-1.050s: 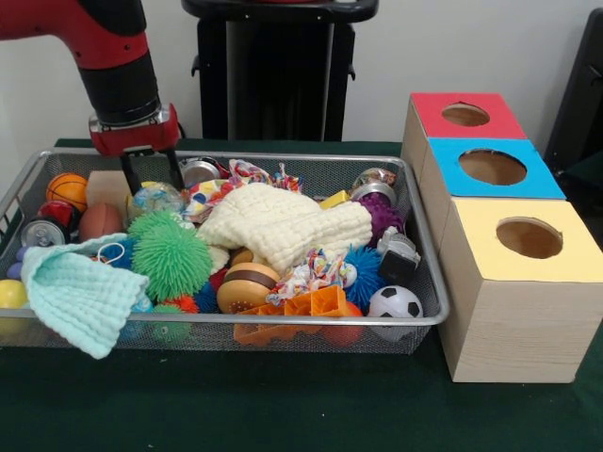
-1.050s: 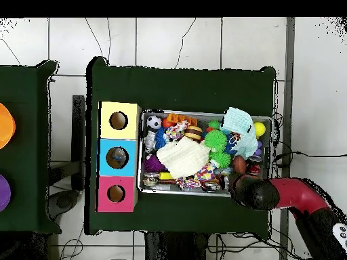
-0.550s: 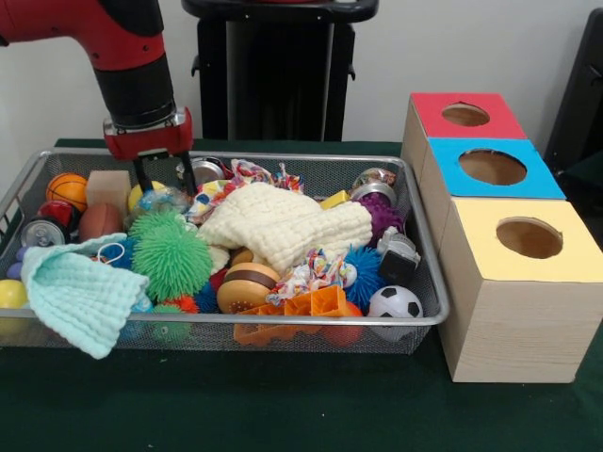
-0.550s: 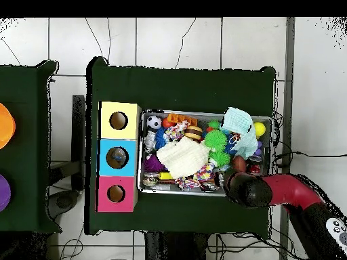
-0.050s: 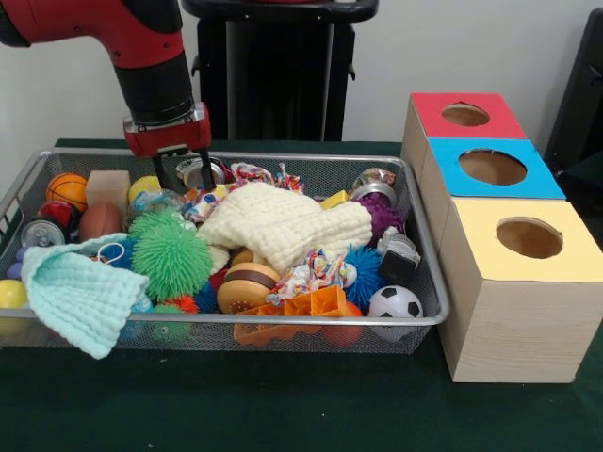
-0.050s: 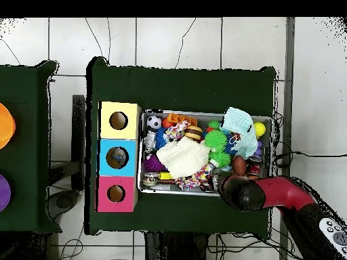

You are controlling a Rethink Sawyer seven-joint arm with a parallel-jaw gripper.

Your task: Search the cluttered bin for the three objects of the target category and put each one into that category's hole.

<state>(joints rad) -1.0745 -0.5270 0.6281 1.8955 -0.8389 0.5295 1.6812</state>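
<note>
From the front, my claw (image 5: 183, 176) is hanging over the far side of the wire bin (image 5: 429, 282). Its two black fingers (image 5: 160, 175) are standing apart and are holding nothing. The tips are reaching down just above the toys, near a silver can (image 5: 197, 172) at the back wall and a yellow ball (image 5: 144, 186) to one side. A cream cloth (image 5: 285, 224) is lying in the middle of the bin, a green spiky ball (image 5: 170, 256) is sitting beside it, and a mint cloth (image 5: 80, 294) is draping over the near rim. A soccer ball (image 5: 395, 302) is resting in the near corner next to the boxes. Beside the bin three boxes are standing in a row: red box (image 5: 465, 114), blue box (image 5: 492, 168), yellow box (image 5: 528, 239), each with a round hole on top.

From overhead, my arm (image 6: 284, 194) is covering the claw, so there I cannot tell its fingers. The cream cloth (image 6: 181, 157) is lying in the middle of the bin (image 6: 203, 189), and the boxes (image 6: 118, 156) are touching the bin's side.
</note>
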